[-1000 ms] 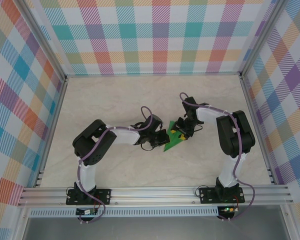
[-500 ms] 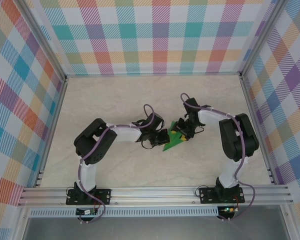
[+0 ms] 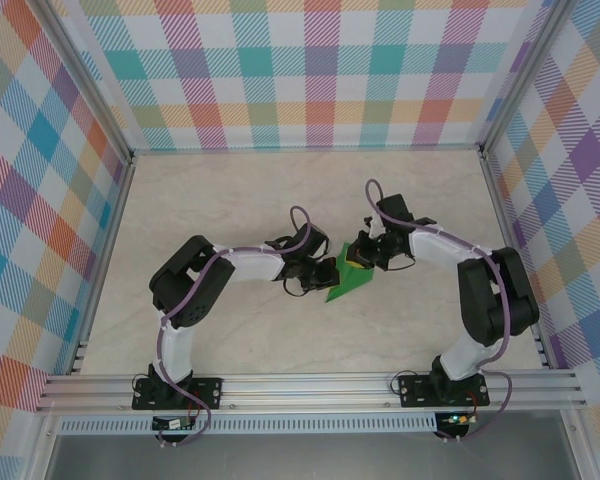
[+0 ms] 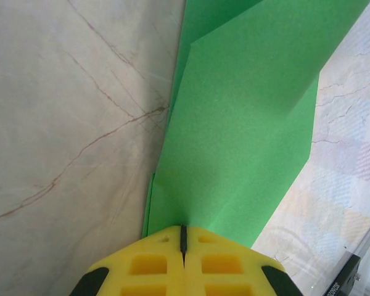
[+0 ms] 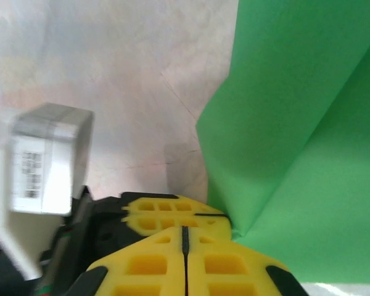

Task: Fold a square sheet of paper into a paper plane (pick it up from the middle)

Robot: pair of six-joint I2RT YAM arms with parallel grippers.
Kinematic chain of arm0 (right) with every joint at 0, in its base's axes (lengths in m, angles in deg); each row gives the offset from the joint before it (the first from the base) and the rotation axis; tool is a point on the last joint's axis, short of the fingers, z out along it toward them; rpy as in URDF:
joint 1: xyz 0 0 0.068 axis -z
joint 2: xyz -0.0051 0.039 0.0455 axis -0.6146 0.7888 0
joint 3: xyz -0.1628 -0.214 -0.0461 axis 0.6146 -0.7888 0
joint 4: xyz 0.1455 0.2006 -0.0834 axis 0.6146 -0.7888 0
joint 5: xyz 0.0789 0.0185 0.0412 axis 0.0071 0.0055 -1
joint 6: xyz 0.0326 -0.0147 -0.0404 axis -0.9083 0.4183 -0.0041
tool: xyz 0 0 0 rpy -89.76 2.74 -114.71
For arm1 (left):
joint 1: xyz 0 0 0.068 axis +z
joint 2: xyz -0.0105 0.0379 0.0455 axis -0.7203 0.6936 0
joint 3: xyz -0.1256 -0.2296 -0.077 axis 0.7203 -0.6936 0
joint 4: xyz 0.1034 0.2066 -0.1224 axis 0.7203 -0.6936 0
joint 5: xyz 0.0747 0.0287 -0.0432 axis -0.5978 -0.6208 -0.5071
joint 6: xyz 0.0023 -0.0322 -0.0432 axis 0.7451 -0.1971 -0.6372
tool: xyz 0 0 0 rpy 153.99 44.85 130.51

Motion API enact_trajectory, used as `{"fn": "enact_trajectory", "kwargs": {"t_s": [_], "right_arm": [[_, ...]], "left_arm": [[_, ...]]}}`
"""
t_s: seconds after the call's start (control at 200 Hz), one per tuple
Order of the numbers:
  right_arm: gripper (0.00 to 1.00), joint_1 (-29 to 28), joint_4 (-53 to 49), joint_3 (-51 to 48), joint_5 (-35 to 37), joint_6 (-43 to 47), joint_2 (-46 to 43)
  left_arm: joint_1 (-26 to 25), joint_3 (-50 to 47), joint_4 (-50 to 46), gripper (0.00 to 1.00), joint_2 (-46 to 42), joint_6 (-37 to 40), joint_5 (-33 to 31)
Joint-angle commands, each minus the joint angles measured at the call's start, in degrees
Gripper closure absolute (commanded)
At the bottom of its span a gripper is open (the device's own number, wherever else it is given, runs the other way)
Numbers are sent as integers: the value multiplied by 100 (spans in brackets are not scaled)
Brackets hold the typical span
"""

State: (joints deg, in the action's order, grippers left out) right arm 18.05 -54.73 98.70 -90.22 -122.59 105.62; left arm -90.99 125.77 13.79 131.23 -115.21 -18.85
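The square sheet of paper, bright green and folded into a pointed wedge, sits at the middle of the table between both arms. My left gripper comes at it from the left. In the left wrist view its yellow jaws are shut, and the paper spreads out ahead of their tips. My right gripper is at the paper's far right end. Its jaws are shut tip to tip, with the paper just to their right and the left gripper's fingers right in front.
The pale marbled table is boxed in by checked walls on three sides. An aluminium rail runs along the near edge by the arm bases. A white labelled block on the left wrist sits close to my right gripper.
My right gripper has gone from open to shut beside the paper, and the right arm's elbow has swung out to the right. The left gripper stayed shut on the paper.
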Motion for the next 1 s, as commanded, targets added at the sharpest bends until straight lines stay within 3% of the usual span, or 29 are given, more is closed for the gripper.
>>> {"fn": "enact_trajectory", "kwargs": {"t_s": [0.0,0.24,0.525,0.775,0.995], "right_arm": [[98,2,525,-155,-496,275,270],[100,-33,682,-204,-504,374,668],[100,17,466,-139,102,495,1066],[100,458,795,-260,269,307,975],[100,819,1150,-293,-27,228,943]], "left_arm": [[-7,-195,-1204,100,418,135,-283],[-13,-185,-1244,100,415,130,-307],[-22,-185,-1549,100,406,110,-371],[-22,-373,-1692,100,401,141,-367],[-20,-529,-1714,100,342,246,-326]]}}
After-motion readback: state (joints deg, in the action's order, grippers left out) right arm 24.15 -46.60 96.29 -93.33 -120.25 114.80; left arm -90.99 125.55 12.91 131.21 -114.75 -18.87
